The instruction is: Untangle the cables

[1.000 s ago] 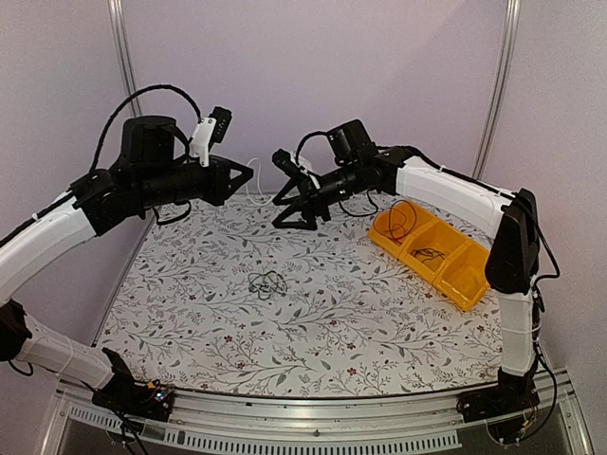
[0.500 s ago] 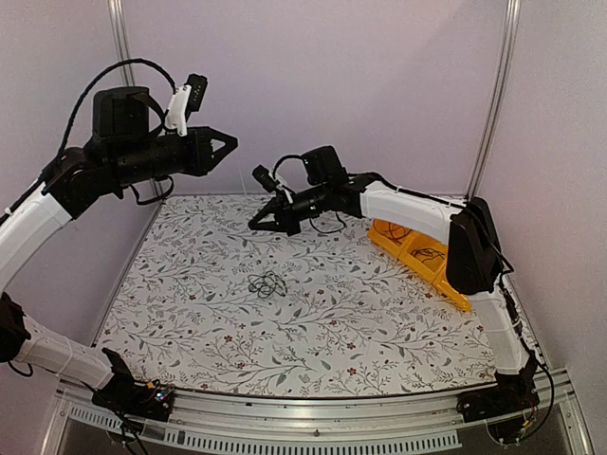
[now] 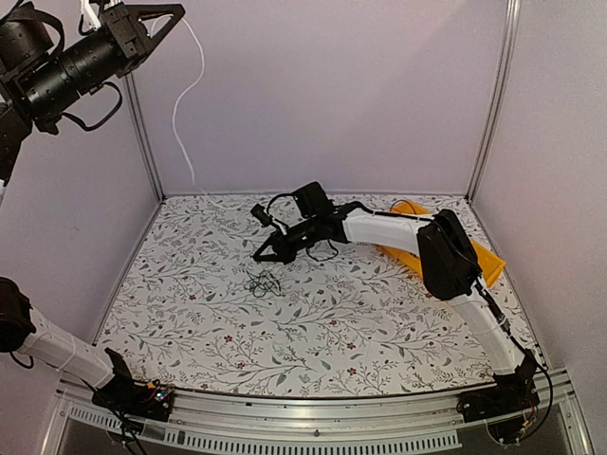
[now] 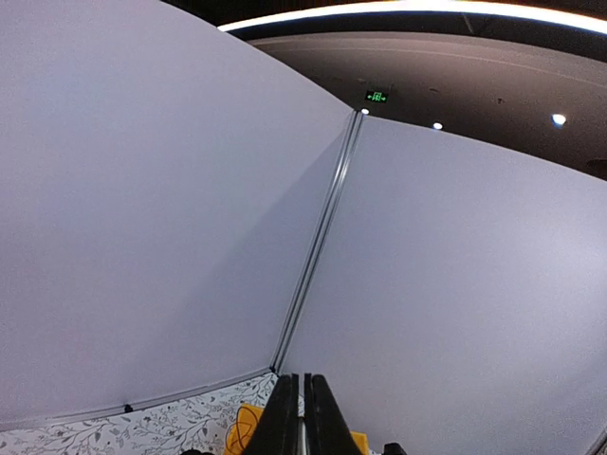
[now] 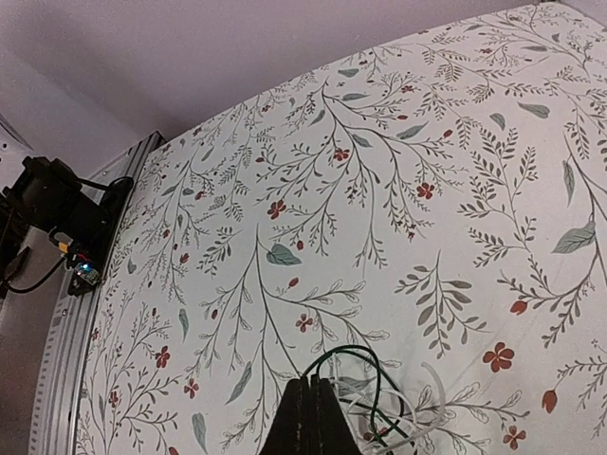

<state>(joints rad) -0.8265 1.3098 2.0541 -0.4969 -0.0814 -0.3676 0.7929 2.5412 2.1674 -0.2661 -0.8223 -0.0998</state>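
A small clump of thin dark cables [image 3: 265, 282] lies on the flowered table, left of centre. My right gripper [image 3: 257, 257] is low at the clump's far edge. In the right wrist view that gripper [image 5: 310, 381] is shut, and a dark green cable loop [image 5: 379, 358] runs straight into its tips, beside whitish strands [image 5: 432, 417]. My left gripper [image 3: 178, 9] is raised high at the top left and shut on a long white cable [image 3: 175, 104], which hangs down to the back of the table. The left wrist view shows this gripper [image 4: 302, 384] shut.
A yellow compartment tray [image 3: 486, 259] sits at the right side of the table, mostly hidden behind my right arm; it also shows in the left wrist view [image 4: 242, 427]. Walls and metal posts [image 3: 493, 104] enclose the table. The table's metal edge rail [image 5: 66, 360] runs along the front.
My left arm rose up and to the left, drawing the white cable up with it. My right gripper came down left to the clump and shut.
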